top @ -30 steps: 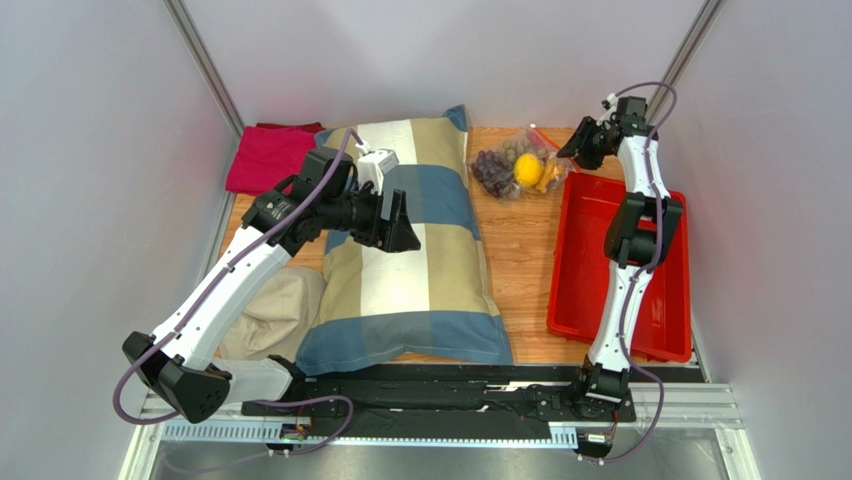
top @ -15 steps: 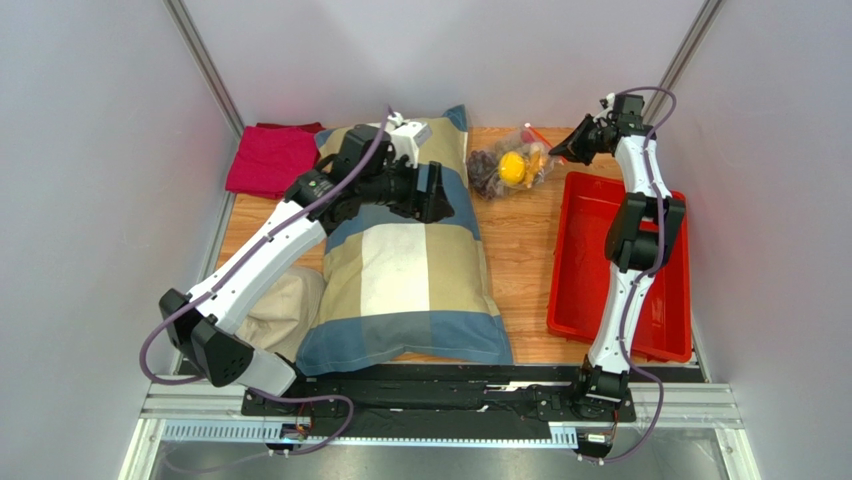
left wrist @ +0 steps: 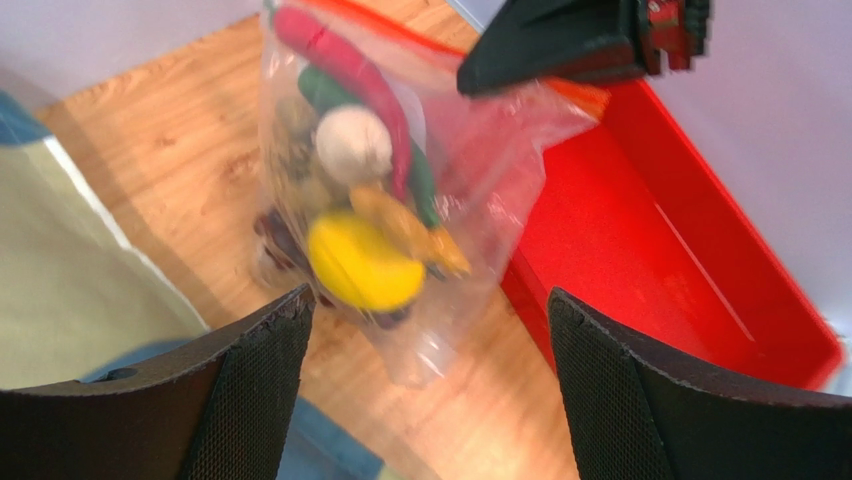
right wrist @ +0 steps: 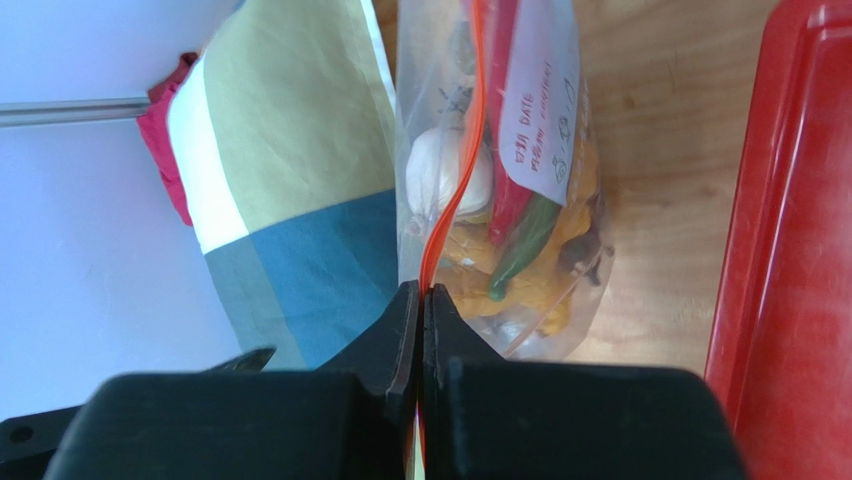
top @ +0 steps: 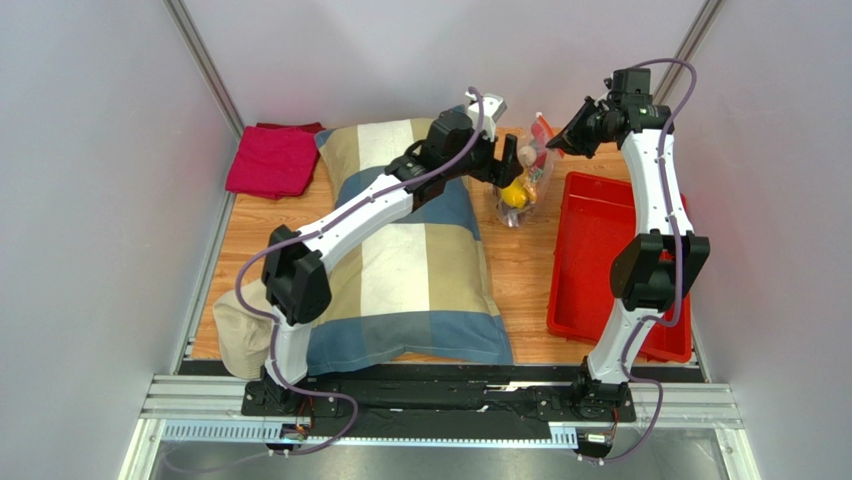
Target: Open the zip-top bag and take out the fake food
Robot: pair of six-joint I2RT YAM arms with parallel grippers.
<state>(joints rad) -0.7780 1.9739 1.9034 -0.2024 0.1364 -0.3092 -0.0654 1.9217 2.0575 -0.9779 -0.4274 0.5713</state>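
Note:
The zip-top bag [top: 527, 172] hangs upright over the wooden tabletop, between the pillow and the red tray. My right gripper [top: 556, 141] is shut on its red-orange zip strip [right wrist: 470, 130], which runs out from between the closed fingertips in the right wrist view. The fake food shows through the clear plastic: a yellow lemon [left wrist: 362, 262], a white bulb [left wrist: 353, 144], a red pepper [left wrist: 350, 75], a green vegetable [right wrist: 525, 245]. My left gripper [left wrist: 428, 300] stands open just left of the bag, level with its top, and touches nothing.
A large striped pillow [top: 410, 250] covers the left and middle of the table. The red tray [top: 620, 260] lies at the right. A red cloth [top: 272, 160] sits at the back left, and a beige cloth [top: 235, 335] lies by the left arm's base.
My right gripper has shut on the zip strip and lifted the bag upright. My left arm has swung right across the pillow up to the bag.

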